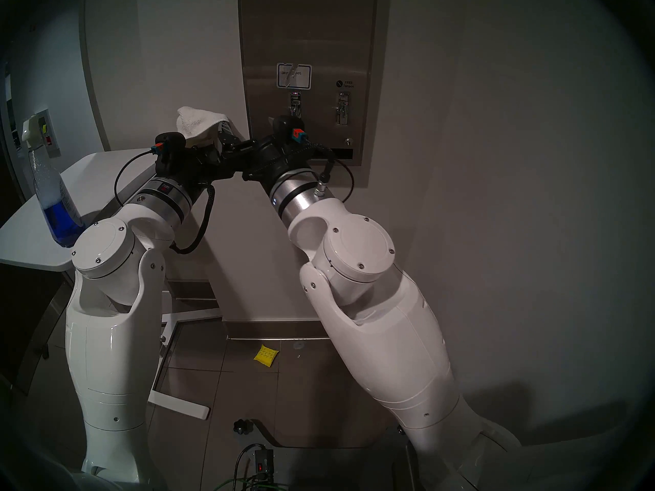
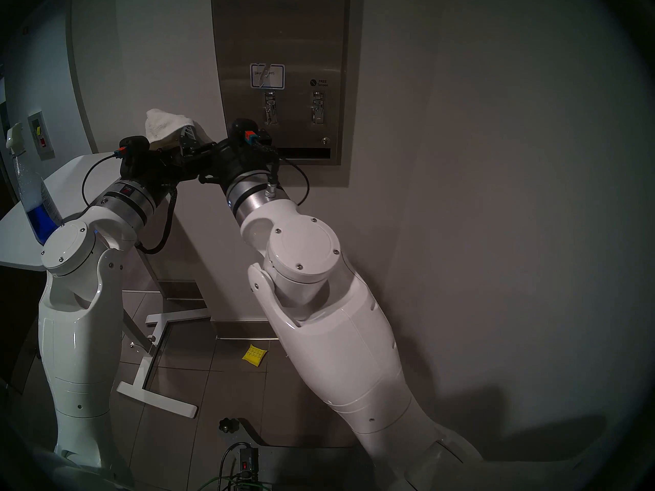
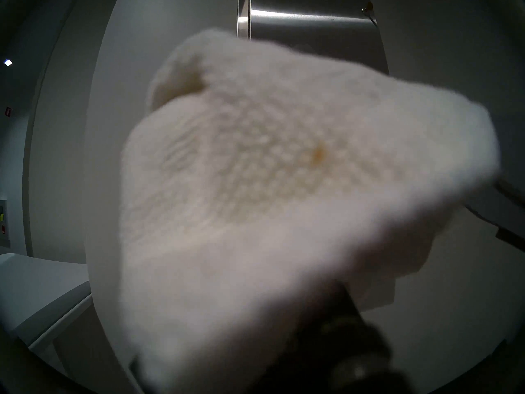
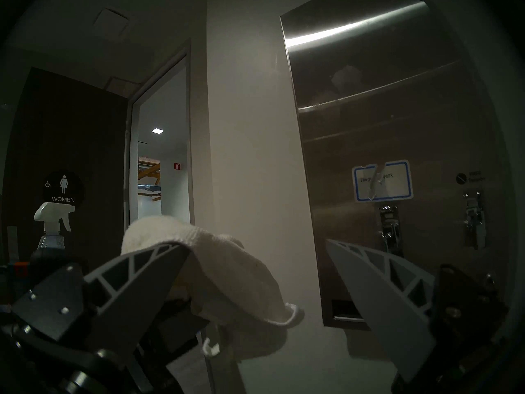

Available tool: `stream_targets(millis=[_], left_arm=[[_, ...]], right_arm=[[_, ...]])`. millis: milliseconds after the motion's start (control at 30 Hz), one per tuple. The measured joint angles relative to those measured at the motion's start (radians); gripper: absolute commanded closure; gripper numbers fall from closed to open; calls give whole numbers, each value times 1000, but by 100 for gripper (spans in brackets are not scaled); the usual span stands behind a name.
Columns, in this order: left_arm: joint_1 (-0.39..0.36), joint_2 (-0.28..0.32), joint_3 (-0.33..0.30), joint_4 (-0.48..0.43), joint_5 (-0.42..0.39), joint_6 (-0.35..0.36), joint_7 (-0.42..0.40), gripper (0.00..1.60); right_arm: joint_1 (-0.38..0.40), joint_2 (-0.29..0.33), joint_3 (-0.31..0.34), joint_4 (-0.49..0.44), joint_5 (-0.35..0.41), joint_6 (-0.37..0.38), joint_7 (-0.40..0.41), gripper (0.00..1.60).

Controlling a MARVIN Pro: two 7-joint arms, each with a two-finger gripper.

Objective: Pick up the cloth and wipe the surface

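Currently the left gripper (image 1: pixel 209 145) is clenched on the cloth (image 1: pixel 198 123), raised just left of the steel dispenser front (image 1: pixel 304 47); the right gripper (image 4: pixel 255 274) stands spread beside it, empty. Loose folds could snag that near finger or a lever (image 1: pixel 294 106). Cloth hides the left fingertips.

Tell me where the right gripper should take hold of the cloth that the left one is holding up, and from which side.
Probably the loose hanging fold of the cloth on the side toward the steel dispenser, where a free edge droops clear of the left gripper. The right gripper is open with one finger already beside the fabric, so approach from the dispenser side.
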State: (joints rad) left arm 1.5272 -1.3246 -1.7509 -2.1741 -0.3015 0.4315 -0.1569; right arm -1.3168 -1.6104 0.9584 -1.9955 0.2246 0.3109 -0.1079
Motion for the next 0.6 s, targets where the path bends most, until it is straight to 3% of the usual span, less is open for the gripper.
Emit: stream_targets(millis=[267,600], left_arm=[[-4,3,6,10,3,0,10,160],[-11,1,19,21,5,-1,27,160]], right_arm=[[-55,66,59,-80,48,97,32,0],[-85,131,136,-118,85,152,75,0]])
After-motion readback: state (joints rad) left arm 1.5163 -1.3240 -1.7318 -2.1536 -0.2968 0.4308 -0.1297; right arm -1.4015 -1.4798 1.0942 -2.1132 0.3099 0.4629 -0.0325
